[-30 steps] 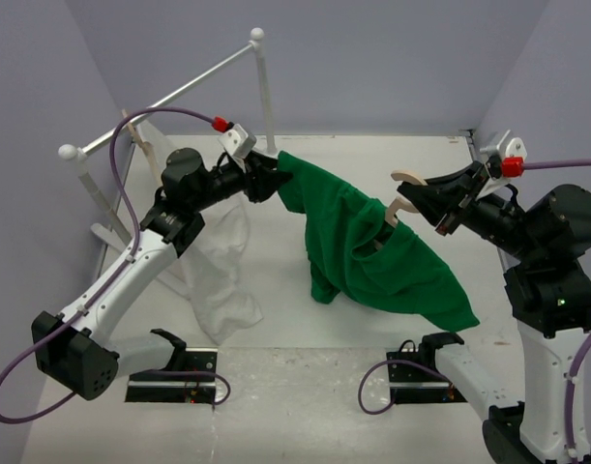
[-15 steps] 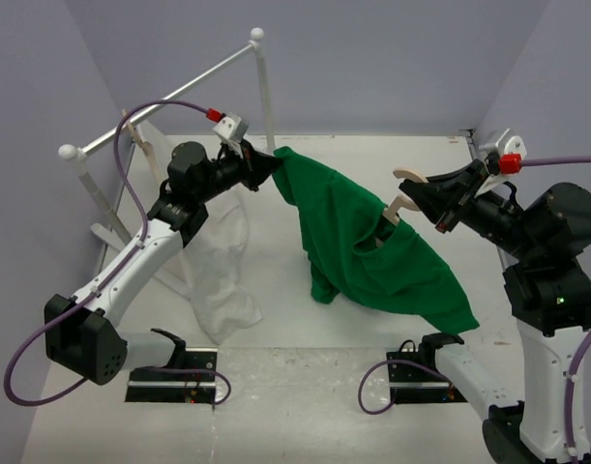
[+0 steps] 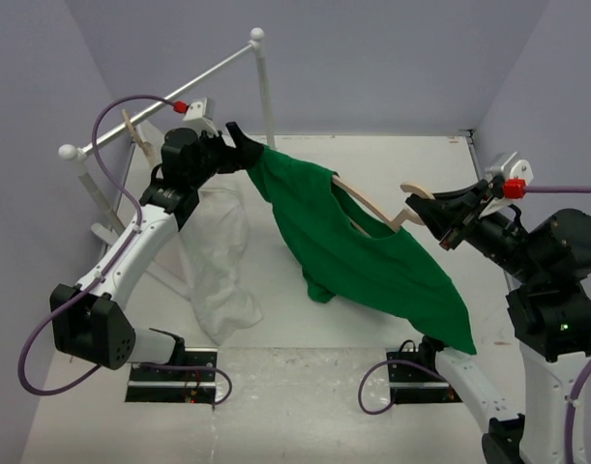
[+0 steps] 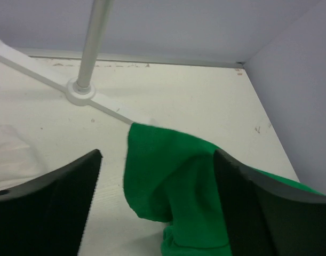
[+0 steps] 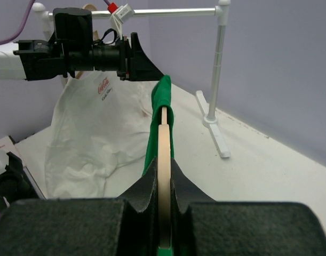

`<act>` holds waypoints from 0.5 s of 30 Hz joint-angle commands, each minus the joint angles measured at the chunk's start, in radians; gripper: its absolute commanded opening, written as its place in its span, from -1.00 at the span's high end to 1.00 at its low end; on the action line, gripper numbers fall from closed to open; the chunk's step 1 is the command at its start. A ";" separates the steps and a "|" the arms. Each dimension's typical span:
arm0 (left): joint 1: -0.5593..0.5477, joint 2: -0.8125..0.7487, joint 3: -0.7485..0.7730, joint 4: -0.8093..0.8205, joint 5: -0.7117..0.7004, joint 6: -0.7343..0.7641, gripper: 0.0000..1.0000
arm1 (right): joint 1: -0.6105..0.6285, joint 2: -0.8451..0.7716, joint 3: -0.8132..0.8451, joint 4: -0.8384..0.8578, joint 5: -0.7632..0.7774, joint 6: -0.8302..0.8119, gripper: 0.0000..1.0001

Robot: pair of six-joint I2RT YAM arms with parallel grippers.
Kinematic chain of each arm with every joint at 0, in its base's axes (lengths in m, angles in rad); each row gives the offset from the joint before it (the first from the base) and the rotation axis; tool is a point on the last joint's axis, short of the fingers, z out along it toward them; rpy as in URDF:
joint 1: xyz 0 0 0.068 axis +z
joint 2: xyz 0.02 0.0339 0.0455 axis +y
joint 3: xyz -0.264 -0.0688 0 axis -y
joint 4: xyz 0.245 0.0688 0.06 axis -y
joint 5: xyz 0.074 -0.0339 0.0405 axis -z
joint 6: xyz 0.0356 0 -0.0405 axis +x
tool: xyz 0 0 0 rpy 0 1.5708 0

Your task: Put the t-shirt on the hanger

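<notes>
The green t-shirt [image 3: 372,261] hangs stretched in the air between my two arms, draped over the beige hanger [image 3: 368,208]. One hanger shoulder shows bare above the cloth. My right gripper [image 3: 432,208] is shut on the hanger's hook, seen edge-on in the right wrist view [image 5: 164,160], with the shirt [image 5: 161,93] beyond it. My left gripper [image 3: 242,147] is at the shirt's high far-left end. In the left wrist view its jaws [image 4: 156,154] stand wide apart, with the green cloth [image 4: 173,176] between and just ahead of them, against the right finger [image 4: 248,202].
A white clothes rack [image 3: 179,92] stands at the back left, its foot in the left wrist view [image 4: 77,93]. A white translucent garment [image 3: 218,261] hangs from it on a second hanger [image 3: 135,130], just left of the shirt. Purple walls close in on three sides.
My left gripper sank and moved back-left, pulling the shirt's end out. The shirt is now stretched along the hanger, and one hanger shoulder came into view. The right gripper shifted slightly right.
</notes>
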 commanded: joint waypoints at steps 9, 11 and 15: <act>-0.094 -0.121 0.091 0.475 0.752 0.042 -1.00 | -0.004 0.182 0.043 0.043 -0.105 -0.014 1.00; -0.211 -0.044 0.182 0.437 0.867 0.066 -1.00 | -0.001 0.187 0.013 0.110 -0.193 0.019 1.00; -0.363 0.069 0.284 0.399 0.904 0.073 -0.77 | 0.014 0.192 -0.021 0.232 -0.276 0.070 1.00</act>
